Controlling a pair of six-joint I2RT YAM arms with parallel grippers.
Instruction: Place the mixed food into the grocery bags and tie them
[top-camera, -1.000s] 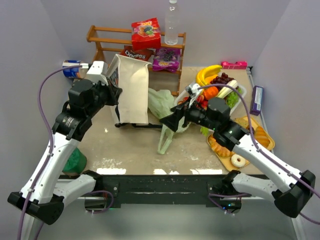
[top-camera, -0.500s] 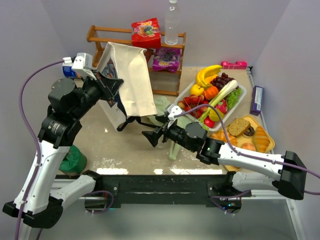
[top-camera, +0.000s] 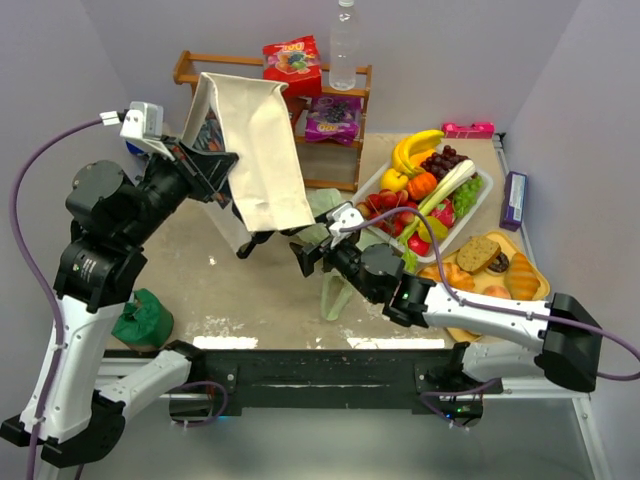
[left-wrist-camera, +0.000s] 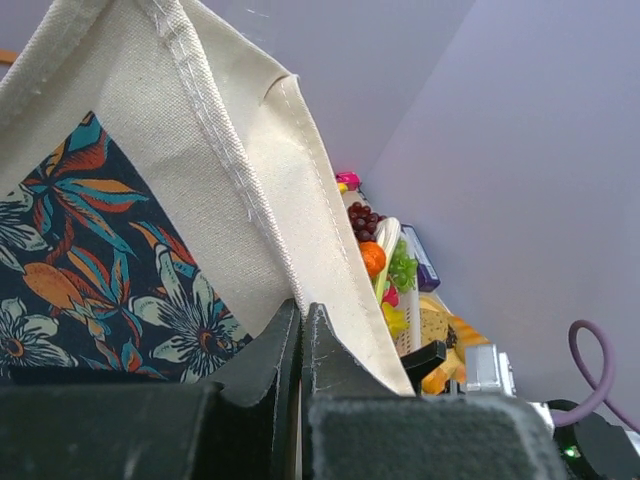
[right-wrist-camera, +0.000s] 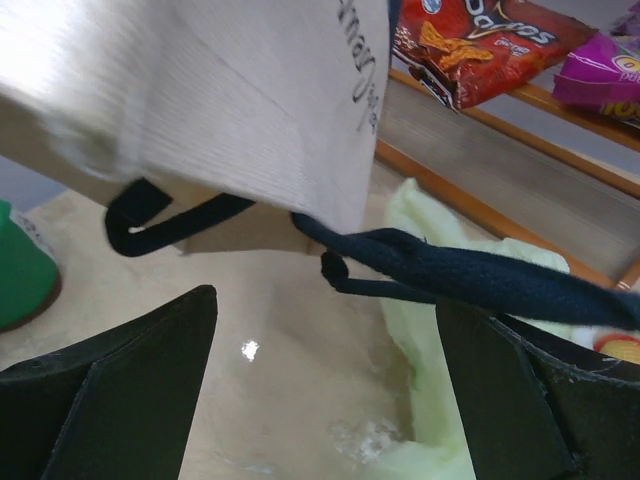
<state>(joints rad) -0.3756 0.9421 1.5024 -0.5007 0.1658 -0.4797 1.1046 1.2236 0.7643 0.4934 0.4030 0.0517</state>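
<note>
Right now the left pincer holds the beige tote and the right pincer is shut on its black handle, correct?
No, the right pincer is open near the black handle; the right wrist view shows it. The left pincer holds the beige tote.

The left arm rears high, its gripper (top-camera: 215, 165) clamped on the beige tote (top-camera: 265, 150), while the right arm reaches low and leftward, its gripper (top-camera: 303, 256) spread wide.

The tote (top-camera: 262, 150) hangs left of the fruit tray (top-camera: 489, 188), the plastic bag (top-camera: 335, 292) lying between them.
</note>
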